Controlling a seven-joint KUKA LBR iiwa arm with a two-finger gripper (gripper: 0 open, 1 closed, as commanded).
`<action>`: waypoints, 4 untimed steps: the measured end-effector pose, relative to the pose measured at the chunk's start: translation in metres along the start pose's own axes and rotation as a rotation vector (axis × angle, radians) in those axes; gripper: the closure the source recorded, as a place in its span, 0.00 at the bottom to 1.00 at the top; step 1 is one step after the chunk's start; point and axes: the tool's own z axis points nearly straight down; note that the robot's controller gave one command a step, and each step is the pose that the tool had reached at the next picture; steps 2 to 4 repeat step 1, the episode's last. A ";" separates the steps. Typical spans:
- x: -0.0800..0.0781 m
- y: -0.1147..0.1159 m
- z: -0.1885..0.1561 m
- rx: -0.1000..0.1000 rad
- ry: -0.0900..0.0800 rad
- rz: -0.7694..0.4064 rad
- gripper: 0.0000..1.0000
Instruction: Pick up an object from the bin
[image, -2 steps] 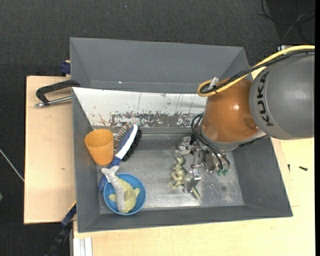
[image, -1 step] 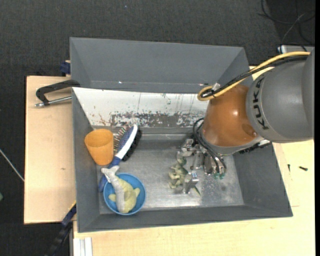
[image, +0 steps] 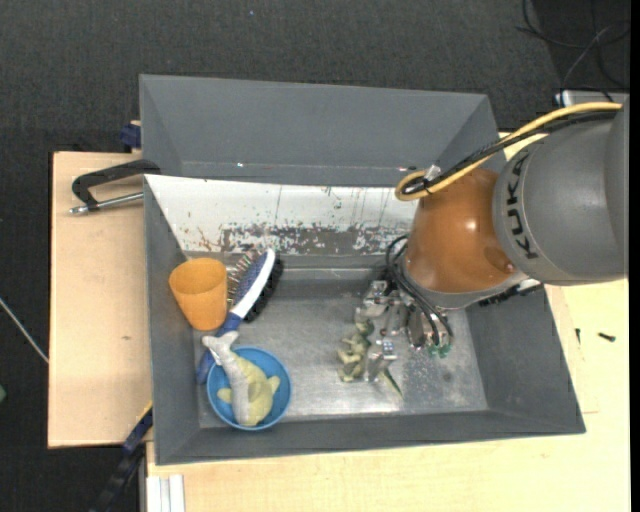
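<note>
A grey metal bin (image: 300, 130) with a scuffed floor and a speckled back wall sits on a pale wooden table. The gripper (image: 383, 345) is low at the floor, right of centre, just beside a small pale olive object (image: 351, 356); whether the claw is released or clenched cannot be told. Well apart at the left lie an orange cup (image: 200, 292), a blue-handled brush (image: 252, 285) and a blue bowl (image: 282, 388) holding a pale toy (image: 245, 385).

Grey KUKA-lettered arm (image: 570, 200) — orange wrist cover (image: 450, 245), yellow cable (image: 545, 122)
</note>
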 end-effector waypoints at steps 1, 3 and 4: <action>-0.004 -0.018 -0.179 0.003 -0.010 -0.115 1.00; -0.004 -0.018 -0.179 0.003 -0.010 -0.115 1.00; -0.004 -0.018 -0.179 0.003 -0.010 -0.115 1.00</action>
